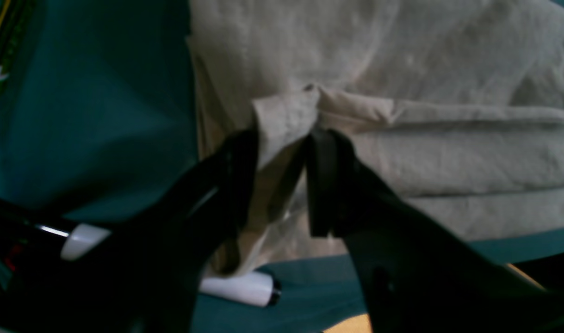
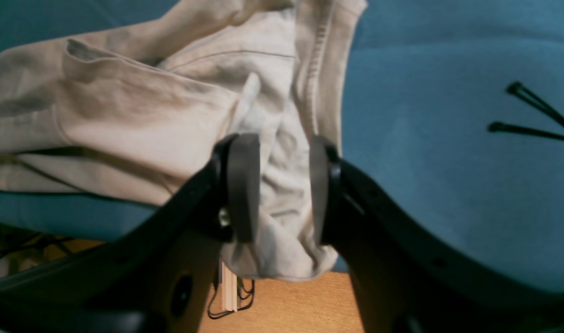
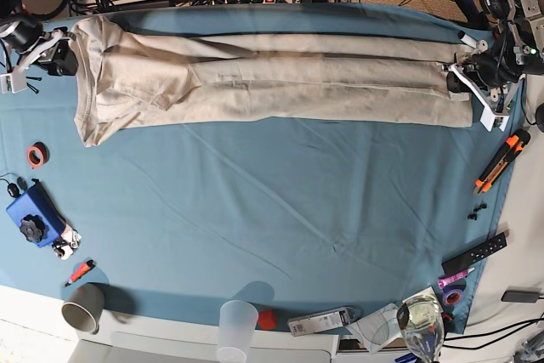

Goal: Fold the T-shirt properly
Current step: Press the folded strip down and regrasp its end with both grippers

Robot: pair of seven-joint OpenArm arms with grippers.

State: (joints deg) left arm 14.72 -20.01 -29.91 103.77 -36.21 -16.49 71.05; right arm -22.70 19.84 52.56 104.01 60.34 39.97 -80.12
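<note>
— Two lengthwise folds look done, by my reading: the T-shirt [image 3: 272,82] lies as a long narrow band along the far edge of the counter [image 3: 280,210], sleeves tucked in, collar end at the base view's left, hem end at its right.

— So what do you have left?

— You have the crosswise folds left, I judge. The band is at full length and nothing is stacked end over end yet, so call it roughly halfway.

— And your grippers?

— Your left gripper [image 1: 282,152] is part open around a bunched corner of cloth at the hem end; the jaws are not closed on the fabric between them. Your right gripper [image 2: 277,185] is part open over the cloth at the collar end, nothing between its pads, a ribbed seam in view below it. The gap there is moderate and empty, so it reads as not holding.

— What can you not make out?

— How many layers lie between the left gripper's jaws: the wrist views are soft and the folds overlap. The neck label is not visible. In the base view both grippers are small, partly merged with arm hardware, and the far edge of the band sits in shadow against the cables.
</note>
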